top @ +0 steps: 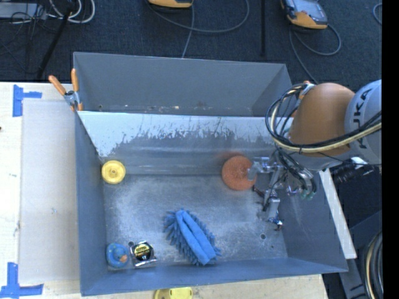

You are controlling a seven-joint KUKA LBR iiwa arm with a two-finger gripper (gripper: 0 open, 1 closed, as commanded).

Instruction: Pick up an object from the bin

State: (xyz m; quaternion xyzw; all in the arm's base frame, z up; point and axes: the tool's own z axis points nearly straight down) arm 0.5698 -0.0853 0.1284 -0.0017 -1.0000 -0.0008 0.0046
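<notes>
**While the gripper hangs low by the orange disc, nothing is picked yet**

Since the gripper (273,217) sits low in the right part of the bin (187,86), close above the floor and just beside the right wall, this looks like the reaching step, before any grasp. Whether it is set wide or narrow I cannot tell, as the wrist parts crowd over it. I can make out nothing held in it.

Nearest to it is an orange disc (237,172), round and flat-looking, just to the gripper's left by the foot of the back wall. I cannot tell whether the two touch. A blue brush (190,237) lies further off, toward the front middle. A yellow disc (113,172), a tape measure (142,252) and a blue knob (116,254) lie well apart from it on the left.

By my judgement the orange disc is the likely pick. The next move would call for a small shift toward it, centring over it, then closing on its edges. The back wall behind the disc leaves little room and could get in the way.
</notes>
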